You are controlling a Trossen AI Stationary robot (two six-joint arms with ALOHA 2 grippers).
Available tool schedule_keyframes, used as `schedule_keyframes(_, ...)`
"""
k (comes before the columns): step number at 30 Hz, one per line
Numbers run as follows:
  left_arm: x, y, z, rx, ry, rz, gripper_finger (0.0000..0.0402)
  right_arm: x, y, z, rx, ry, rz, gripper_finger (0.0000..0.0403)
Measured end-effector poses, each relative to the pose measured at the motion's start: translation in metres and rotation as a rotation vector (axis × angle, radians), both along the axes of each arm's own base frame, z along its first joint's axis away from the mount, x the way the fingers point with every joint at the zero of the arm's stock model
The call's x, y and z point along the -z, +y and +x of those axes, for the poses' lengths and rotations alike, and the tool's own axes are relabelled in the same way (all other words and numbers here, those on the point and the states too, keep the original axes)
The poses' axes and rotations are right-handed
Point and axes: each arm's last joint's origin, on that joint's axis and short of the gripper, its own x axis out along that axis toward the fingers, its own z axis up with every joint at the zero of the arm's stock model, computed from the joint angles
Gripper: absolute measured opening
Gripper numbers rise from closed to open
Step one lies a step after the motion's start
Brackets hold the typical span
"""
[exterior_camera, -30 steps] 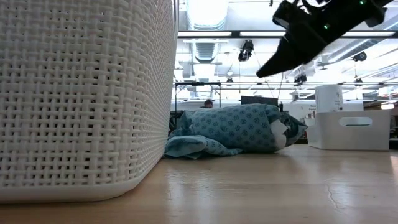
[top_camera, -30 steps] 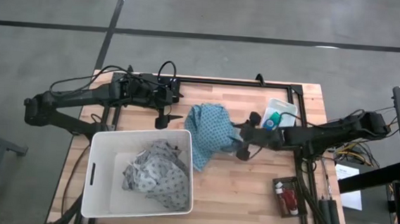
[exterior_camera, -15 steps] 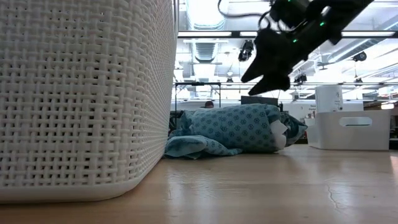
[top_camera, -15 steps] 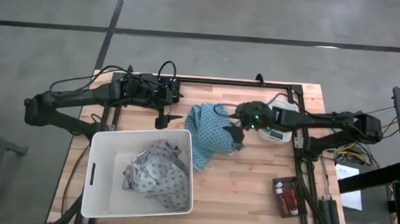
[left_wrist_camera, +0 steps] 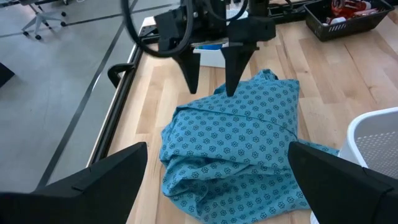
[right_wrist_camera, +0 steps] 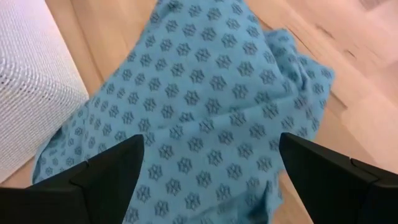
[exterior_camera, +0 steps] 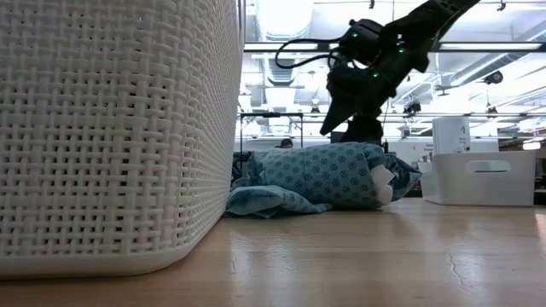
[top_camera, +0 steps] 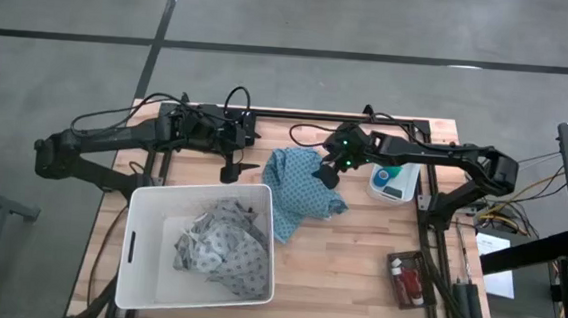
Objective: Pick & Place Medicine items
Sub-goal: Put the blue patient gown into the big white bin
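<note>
Red bottles with white caps (top_camera: 409,281) lie in a small dark tray (top_camera: 403,260) at the table's near right; the left wrist view shows them too (left_wrist_camera: 348,7). A white container (top_camera: 395,182) at the far right holds a teal piece (top_camera: 381,175). My right gripper (top_camera: 325,174) (left_wrist_camera: 211,84) (exterior_camera: 345,128) (right_wrist_camera: 211,186) is open, slanting down close over the far part of a blue patterned cloth (top_camera: 300,190) (right_wrist_camera: 205,106) that lies bunched on the table. My left gripper (top_camera: 231,171) waits open at the far left.
A white woven basket (top_camera: 202,189) (exterior_camera: 111,128) (right_wrist_camera: 28,81) with a grey patterned cloth (top_camera: 220,247) in it stands at the near left, against the blue cloth's left edge. Bare wood lies between the cloth and the dark tray.
My right gripper has swung from the blue cloth's right edge toward the table's far edge and left, now over the cloth's far part. It has rolled about its own axis and opened wider. The white container, covered by the arm before, now shows.
</note>
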Motion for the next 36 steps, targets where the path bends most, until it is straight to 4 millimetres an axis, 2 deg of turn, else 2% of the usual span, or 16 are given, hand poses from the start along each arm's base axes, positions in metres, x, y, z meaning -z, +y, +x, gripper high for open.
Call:
schedule_keyframes(4,0.0,0.0,0.0,0.0,0.0,0.0,0.0393,-0.001,-0.003,0.008,-0.017,0.008,-0.015,0.037)
schedule_keyframes(11,0.0,0.0,0.0,0.0,0.0,0.0,0.0393,0.001,-0.013,0.009,-0.014,0.049,-0.01,0.037)
schedule_keyframes(20,0.0,0.0,0.0,0.0,0.0,0.0,0.0393,0.003,-0.032,0.0,-0.074,0.038,0.014,0.037)
schedule_keyframes(36,0.0,0.0,0.0,0.0,0.0,0.0,0.0393,0.058,-0.039,0.016,-0.133,0.112,0.192,0.0371)
